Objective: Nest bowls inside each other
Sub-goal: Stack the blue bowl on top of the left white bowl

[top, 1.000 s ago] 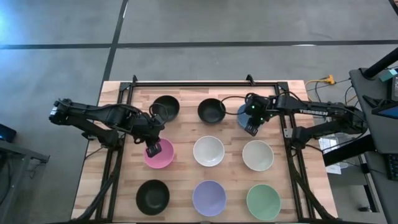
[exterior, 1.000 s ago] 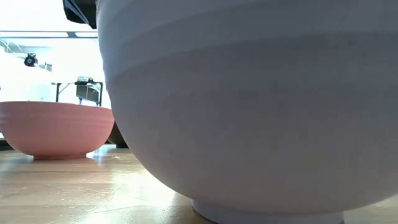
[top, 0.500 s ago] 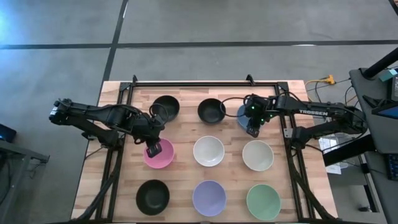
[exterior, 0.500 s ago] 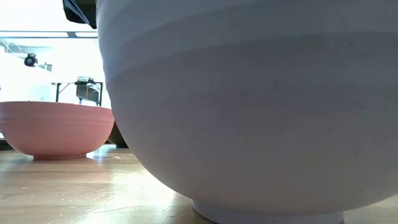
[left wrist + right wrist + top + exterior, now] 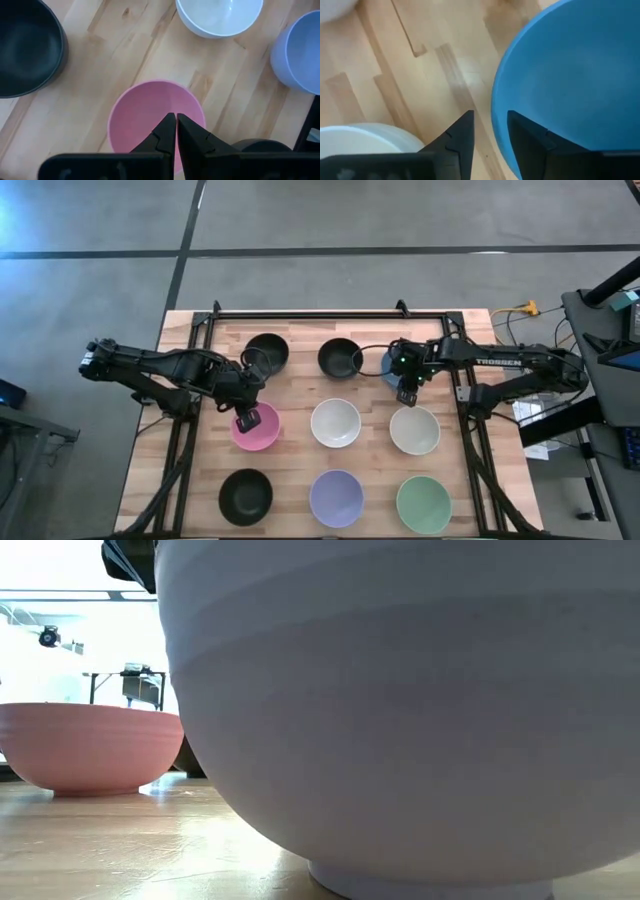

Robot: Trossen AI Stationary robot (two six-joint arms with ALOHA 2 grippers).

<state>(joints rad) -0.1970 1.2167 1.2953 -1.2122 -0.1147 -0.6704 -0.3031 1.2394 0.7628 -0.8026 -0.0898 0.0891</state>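
Note:
Nine bowls rest on their feet in three rows on the wooden table. The far row holds two black bowls [image 5: 266, 352] [image 5: 340, 357] and the blue bowl [image 5: 388, 366], which is partly under my right arm. In the middle row are the pink bowl [image 5: 258, 430] and two white bowls [image 5: 335, 422] [image 5: 414, 429]. Black [image 5: 245, 496], lavender [image 5: 336, 498] and green [image 5: 423, 504] bowls form the near row. My left gripper [image 5: 176, 118] is shut over the pink bowl [image 5: 145, 115]; it does not touch it. My right gripper [image 5: 490, 131] is open. It straddles the blue bowl's rim [image 5: 496, 107], one finger outside and one over the inside.
A black metal frame [image 5: 320, 314] borders the table's far, left and right sides. The bowls stand close together with narrow strips of bare wood between them. In the low view the lavender bowl [image 5: 400, 720] fills most of the picture, with the pink bowl [image 5: 90, 745] behind it.
My right gripper has moved a little toward the table's near edge along the blue bowl, its wrist shifting slightly left. The bowls have stayed where they were.

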